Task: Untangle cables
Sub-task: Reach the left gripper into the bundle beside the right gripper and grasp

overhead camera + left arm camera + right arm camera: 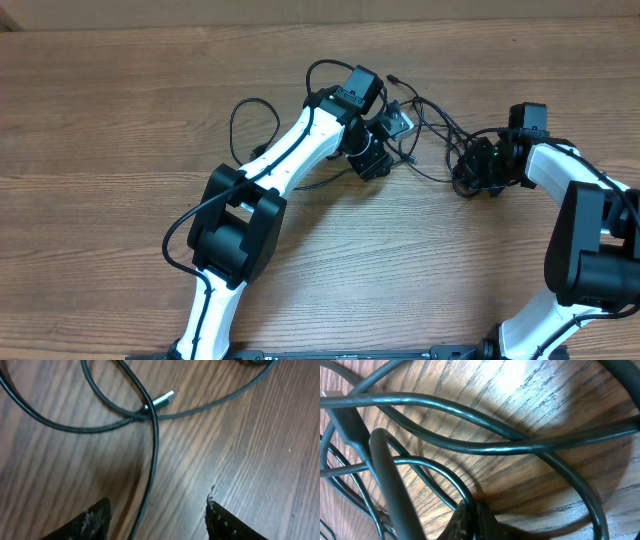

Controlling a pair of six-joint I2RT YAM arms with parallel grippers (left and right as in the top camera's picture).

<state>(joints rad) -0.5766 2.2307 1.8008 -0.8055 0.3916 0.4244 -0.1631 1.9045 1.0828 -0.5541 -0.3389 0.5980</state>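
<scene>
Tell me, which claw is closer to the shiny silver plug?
Left. The left claw sits open just before the silver plug; the right claw is shut farther off, in the cable tangle.

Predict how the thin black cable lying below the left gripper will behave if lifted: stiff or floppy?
Probably floppy: the cable lies in loose curves and crosses another strand. Likely light, being thin, so it should drape from the left gripper. The metal plug at the crossing may drag or snag.

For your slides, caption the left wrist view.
Open left gripper over thin black cables crossing beside a silver-tipped plug on brown wooden table.
</scene>
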